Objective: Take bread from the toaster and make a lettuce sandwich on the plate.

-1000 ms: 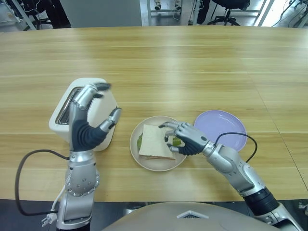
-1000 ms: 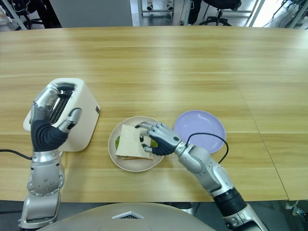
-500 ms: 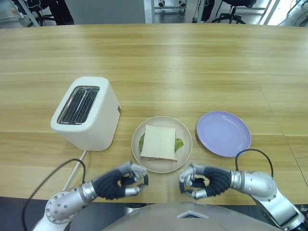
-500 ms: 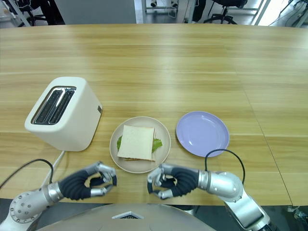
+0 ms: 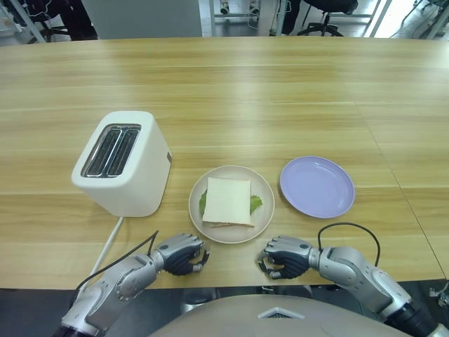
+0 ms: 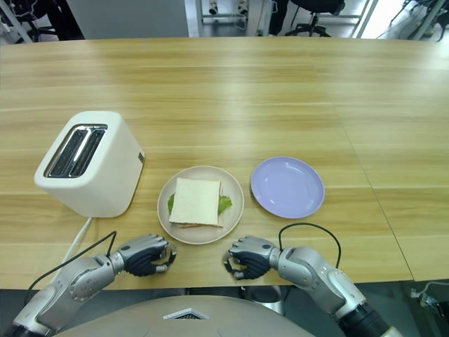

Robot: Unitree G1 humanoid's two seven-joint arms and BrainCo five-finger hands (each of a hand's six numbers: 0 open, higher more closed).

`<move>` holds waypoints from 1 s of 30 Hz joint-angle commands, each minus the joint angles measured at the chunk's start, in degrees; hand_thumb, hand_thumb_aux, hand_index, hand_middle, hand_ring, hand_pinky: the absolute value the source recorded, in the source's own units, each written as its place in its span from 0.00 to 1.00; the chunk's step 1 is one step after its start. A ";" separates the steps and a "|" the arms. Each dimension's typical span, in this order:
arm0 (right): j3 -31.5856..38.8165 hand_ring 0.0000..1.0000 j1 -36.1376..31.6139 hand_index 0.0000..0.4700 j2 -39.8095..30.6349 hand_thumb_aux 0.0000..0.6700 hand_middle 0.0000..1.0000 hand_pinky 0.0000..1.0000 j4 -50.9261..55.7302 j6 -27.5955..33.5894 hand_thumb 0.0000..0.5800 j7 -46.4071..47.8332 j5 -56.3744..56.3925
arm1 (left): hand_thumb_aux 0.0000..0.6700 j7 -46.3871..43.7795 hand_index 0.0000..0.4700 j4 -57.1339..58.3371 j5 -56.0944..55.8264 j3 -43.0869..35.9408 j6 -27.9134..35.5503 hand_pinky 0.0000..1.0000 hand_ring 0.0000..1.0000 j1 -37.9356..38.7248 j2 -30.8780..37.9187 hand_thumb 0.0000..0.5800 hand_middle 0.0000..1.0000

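Note:
A sandwich (image 5: 228, 201) of white bread with green lettuce (image 5: 256, 204) showing at its sides lies on the beige plate (image 5: 264, 217) near the table's front. The white toaster (image 5: 123, 163) stands to its left, both slots empty. My left hand (image 5: 182, 254) moves just over the table in front of the plate's left side, fingers curled into a fist and holding nothing. In front of the plate's right side my right hand (image 5: 284, 256) moves the same way, curled and holding nothing.
An empty purple plate (image 5: 317, 187) sits right of the sandwich plate. The toaster's white cord (image 5: 109, 240) runs toward the front edge by my left arm. A black cable (image 5: 351, 228) loops over my right wrist. Office chair legs stand beyond the table's far edge.
Both hands have dropped from above the toaster and the sandwich to the table's front edge and curled into fists. The view has shifted slightly.

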 commanded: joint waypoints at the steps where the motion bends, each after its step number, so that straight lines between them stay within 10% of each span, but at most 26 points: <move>1: 1.14 1.00 -4.29 0.98 3.20 1.00 1.00 1.00 5.78 1.81 1.00 -3.28 -4.69 | 1.00 2.62 0.98 2.76 3.19 -1.75 0.60 1.00 1.00 -4.13 -2.24 1.00 1.00; 21: 3.05 1.00 -43.08 0.98 21.25 1.00 1.00 1.00 50.57 2.51 1.00 -29.93 -8.57 | 1.00 18.09 0.98 28.37 10.76 -5.56 7.98 1.00 1.00 -33.05 -8.54 1.00 1.00; 29: 2.45 1.00 -44.85 0.98 22.06 1.00 1.00 1.00 53.45 -2.75 1.00 -36.25 -5.74 | 1.00 25.50 0.98 25.52 7.95 -2.66 7.97 1.00 1.00 -31.52 -7.51 1.00 1.00; 30: 1.70 1.00 -43.54 0.98 21.60 1.00 1.00 1.00 50.93 -4.48 1.00 -36.07 -4.22 | 0.59 25.89 0.58 22.89 5.95 -1.26 7.48 1.00 1.00 -29.77 -7.69 0.83 1.00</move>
